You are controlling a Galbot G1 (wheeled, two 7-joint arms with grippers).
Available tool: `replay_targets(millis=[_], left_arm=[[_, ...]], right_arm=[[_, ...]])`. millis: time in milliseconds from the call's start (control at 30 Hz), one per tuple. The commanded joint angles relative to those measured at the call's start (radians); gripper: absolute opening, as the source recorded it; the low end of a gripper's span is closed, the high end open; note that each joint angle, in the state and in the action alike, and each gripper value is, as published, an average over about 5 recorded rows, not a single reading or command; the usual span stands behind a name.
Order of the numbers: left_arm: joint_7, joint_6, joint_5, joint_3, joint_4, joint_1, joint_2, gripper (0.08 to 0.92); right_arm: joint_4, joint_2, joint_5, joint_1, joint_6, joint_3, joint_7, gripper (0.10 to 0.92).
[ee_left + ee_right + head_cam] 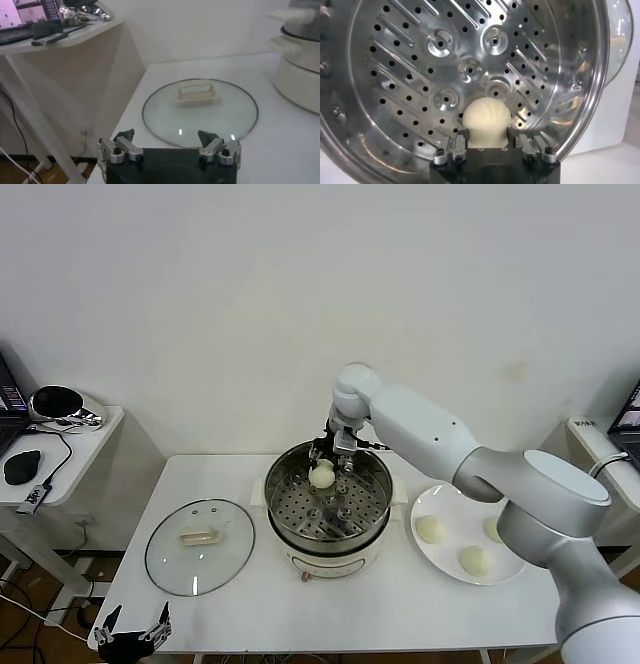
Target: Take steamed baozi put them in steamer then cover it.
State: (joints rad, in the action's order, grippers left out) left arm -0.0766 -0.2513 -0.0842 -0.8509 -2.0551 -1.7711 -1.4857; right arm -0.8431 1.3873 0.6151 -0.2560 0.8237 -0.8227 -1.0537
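Observation:
My right gripper (pixel 330 459) hangs over the back of the steamer (pixel 290 529), shut on one cream-white baozi (pixel 322 475). In the right wrist view the bun (pixel 486 117) bulges between the fingers (pixel 461 139), just above the perforated steel tray (pixel 420 75). Three more baozi (pixel 430 529) lie on the white plate (pixel 450 506) to the steamer's right. The glass cover (pixel 165 559) lies flat on the table left of the steamer, handle up. My left gripper (pixel 133 624) is parked open off the table's front left corner, facing the cover (pixel 200 112).
A small side table (pixel 95 429) with a mouse, cables and a laptop edge stands to the left. Another stand (pixel 600 446) is at the far right. The white wall rises close behind the work table. The steamer's cream base (pixel 300 75) sits beside the cover.

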Motion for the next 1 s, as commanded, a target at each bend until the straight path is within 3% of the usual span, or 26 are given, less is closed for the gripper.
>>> replay_targets(millis=[33,233,433,767,1000], left_arm=[[-0.001,-0.001,-0.001,0.000,0.004,0.003,0.002,0.823],[-0.004,-0.003,-0.001,0.001,0.004,0.005,0.001,0.823],[-0.004,-0.011,-0.009,0.001,0.000,0.010,0.003,0.823],[-0.010,-0.025,-0.031,0.007,-0.016,0.031,0.021,0.823],[-0.015,-0.027,-0.036,0.024,-0.031,0.032,0.038,0.823]], right_arm=[[-0.003,-0.009,-0.065,-0.004,-0.002,0.001,-0.032,0.528],[-0.044,-0.041,-0.178,-0.032,-0.020,0.008,-0.110,0.695],[-0.126,-0.129,-0.502,-0.134,-0.072,-0.032,-0.263,0.814],[-0.410,-0.471,-0.846,-0.402,-0.454,-0.234,-0.286,0.823],[-0.517,-0.676,-0.879,-0.503,-0.822,-0.400,-0.311,0.823]])
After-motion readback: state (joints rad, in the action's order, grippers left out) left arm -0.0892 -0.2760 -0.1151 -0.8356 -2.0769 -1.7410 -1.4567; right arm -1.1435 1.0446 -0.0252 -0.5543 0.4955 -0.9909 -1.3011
